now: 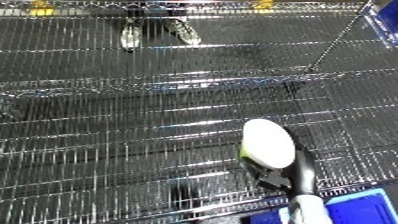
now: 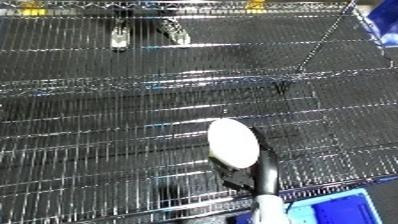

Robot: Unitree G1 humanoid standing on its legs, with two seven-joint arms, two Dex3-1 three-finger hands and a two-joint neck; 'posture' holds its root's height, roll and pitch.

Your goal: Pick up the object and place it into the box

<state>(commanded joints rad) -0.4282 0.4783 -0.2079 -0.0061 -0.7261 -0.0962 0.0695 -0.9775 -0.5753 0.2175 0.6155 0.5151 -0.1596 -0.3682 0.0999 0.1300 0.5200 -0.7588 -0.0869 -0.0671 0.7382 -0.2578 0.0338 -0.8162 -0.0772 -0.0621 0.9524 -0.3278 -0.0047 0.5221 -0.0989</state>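
Near the wire rack's point(image 1: 133, 100) front edge, the right hand point(image 1: 289, 177) curls its mostly hidden fingers round a white oval object point(image 1: 268, 142), beside the blue bin point(image 1: 364, 210) cut off at the corner.

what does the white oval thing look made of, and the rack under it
White oval object: seemingly smooth plastic or foam, matte, evenly pale with a yellowish lower rim; hard to tell. The right hand holds it. Wire rack: bright metal, probably chrome-plated steel, with shiny glints along thin rods.
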